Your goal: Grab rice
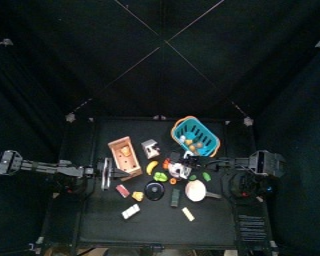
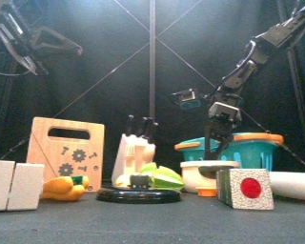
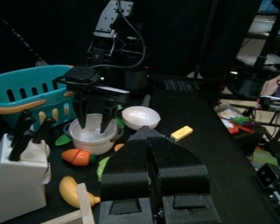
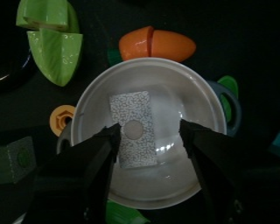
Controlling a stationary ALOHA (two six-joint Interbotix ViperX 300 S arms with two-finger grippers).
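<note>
At the right gripper (image 4: 143,138): spread wide, pointing down, straddling the rice (image 4: 184,101) with both jaws inside the bowl and nothing clamped. Cannot tell from these views whether touching the rim or hanging just clear of it.

As for the rice: a pale speckled oblong lying inside a small white bowl, standing just in front of the teal basket (image 1: 194,130), on the side toward the table's front edge. Crowded all round: an orange piece (image 4: 157,41) and a green piece (image 4: 55,44) close beside the bowl, and a white dish (image 3: 140,116) just beyond it, farther from the basket.

Reads as the approach before the grasp: lined up over the target, not yet gripped.

Calls next, most likely, for sinking a little lower so that the pads reach down beside the oblong, then closing squarely across it and lifting straight up. Worth keeping centred on the way down, so as not to nudge the orange piece or drift toward the white dish, the wrong target. Worth closing gently too, since a flat-sided oblong may slip or tip between the jaws.

At the left gripper (image 3: 154,171): seemingly pressed together on nothing, resting well apart from the basket, off to its left, facing the work.
</note>
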